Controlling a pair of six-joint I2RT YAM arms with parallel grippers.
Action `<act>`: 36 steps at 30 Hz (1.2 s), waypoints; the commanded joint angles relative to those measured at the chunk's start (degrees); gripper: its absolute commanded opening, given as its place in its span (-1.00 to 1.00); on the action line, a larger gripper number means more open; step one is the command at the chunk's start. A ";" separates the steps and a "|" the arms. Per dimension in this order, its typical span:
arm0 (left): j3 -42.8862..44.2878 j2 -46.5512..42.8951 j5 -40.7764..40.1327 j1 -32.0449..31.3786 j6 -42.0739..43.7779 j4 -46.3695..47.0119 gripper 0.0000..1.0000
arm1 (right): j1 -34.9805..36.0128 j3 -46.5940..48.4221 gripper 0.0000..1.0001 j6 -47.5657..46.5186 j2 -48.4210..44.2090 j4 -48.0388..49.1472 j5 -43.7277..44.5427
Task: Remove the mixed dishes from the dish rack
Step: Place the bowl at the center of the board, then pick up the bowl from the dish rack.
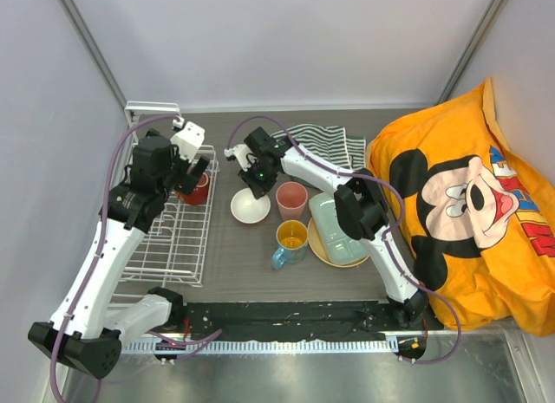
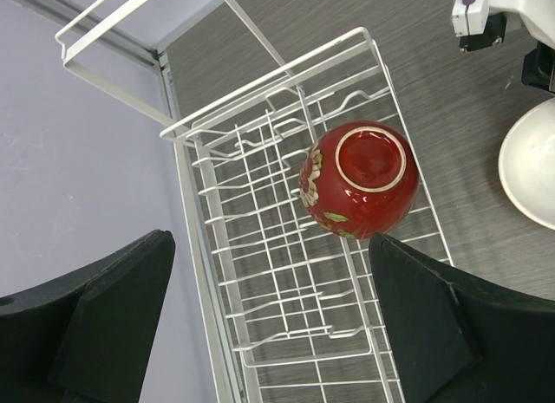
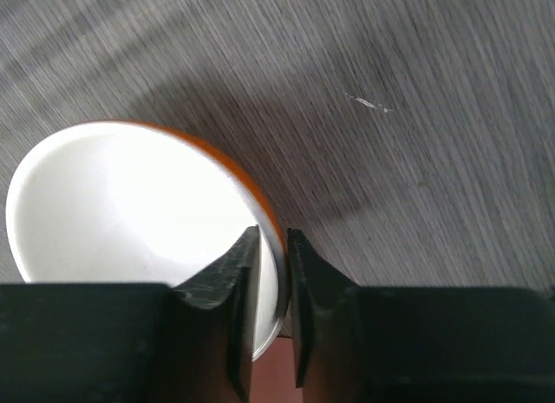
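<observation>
Grey table [image 1: 243, 256]: left gripper [image 2: 269, 282] hangs spread wide above the dish rack [image 1: 173, 238], dark red bowl [image 2: 360, 178] base-up inside. Beside the rack, right gripper [image 3: 273, 243] narrowly straddles the rim of the cream bowl [image 3: 130, 204]; pinching or not, can't tell.

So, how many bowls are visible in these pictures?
2. A dark red bowl lies upside down in the rack. A white bowl stands on the table beside the rack, its rim inside the right claw. I see no others.
</observation>
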 commanded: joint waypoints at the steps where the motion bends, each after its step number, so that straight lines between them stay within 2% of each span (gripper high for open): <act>1: -0.26 -1.13 0.49 0.66 0.28 3.07 1.00 | 0.50 0.27 -0.36 -0.64 -2.06 1.85 0.11; 8: -1.66 0.54 1.54 2.94 1.86 3.87 1.00 | 0.50 -1.05 0.11 -1.25 -4.87 1.85 1.16; 11: -1.58 1.94 3.82 6.01 1.51 2.90 0.99 | 0.42 -1.66 0.23 -1.34 -6.36 2.03 1.34; 14: -2.54 2.74 7.25 8.65 4.31 2.72 0.99 | 0.50 -2.10 0.26 -1.25 -7.77 1.94 1.25; 25: -13.70 -5.07 16.56 9.89 32.23 11.07 0.99 | 0.50 -3.68 0.47 -1.34 -10.41 1.85 1.86; 29: -17.91 -7.80 19.48 9.89 41.03 14.23 0.99 | 0.50 -3.95 0.48 -1.34 -10.59 1.76 2.22; 36: -20.03 -8.42 24.57 9.89 52.56 15.29 0.99 | 0.50 -3.77 0.50 -1.43 -9.80 1.24 2.92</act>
